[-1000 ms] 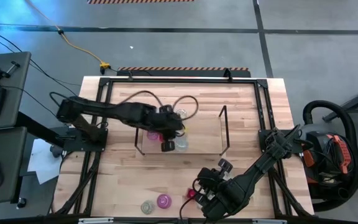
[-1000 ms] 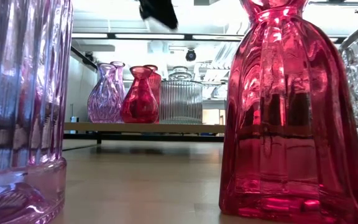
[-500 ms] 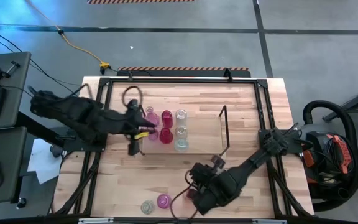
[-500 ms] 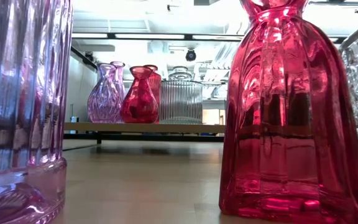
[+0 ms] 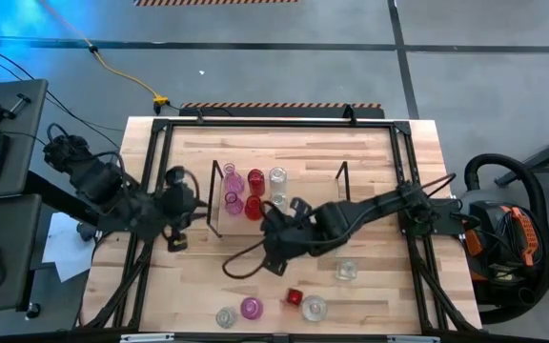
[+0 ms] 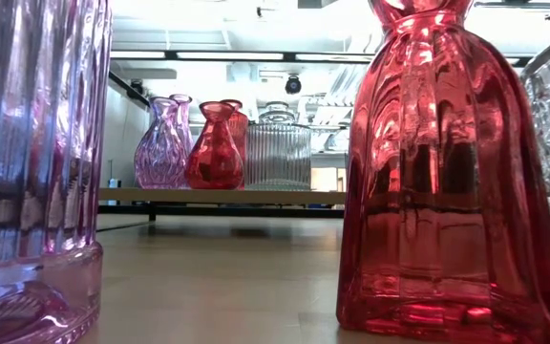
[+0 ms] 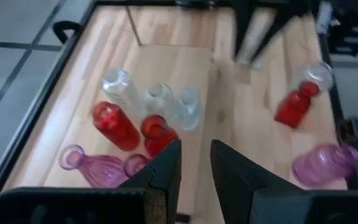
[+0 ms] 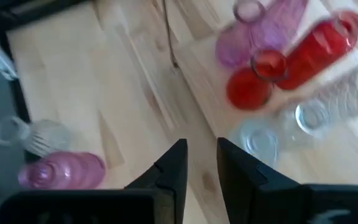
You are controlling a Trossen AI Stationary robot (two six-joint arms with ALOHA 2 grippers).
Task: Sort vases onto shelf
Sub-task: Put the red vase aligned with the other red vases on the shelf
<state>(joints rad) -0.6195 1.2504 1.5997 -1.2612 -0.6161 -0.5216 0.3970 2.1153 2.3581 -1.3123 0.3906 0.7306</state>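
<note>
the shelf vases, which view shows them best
The left wrist view: all seven vases on the shelf show apart, two pink, two red, three clear. The high view shows them tiny, the low view overlapping side-on, the right wrist view blurred.

The low view's edges crop the near pink vase (image 6: pixel 31 172) and red vase (image 6: pixel 447 172); neither of my end effectors shows there.

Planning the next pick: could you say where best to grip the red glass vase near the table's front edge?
Probably its narrow neck, from above: the red glass vase stands upright, flaring wide below, a clear vase close beside it.
</note>
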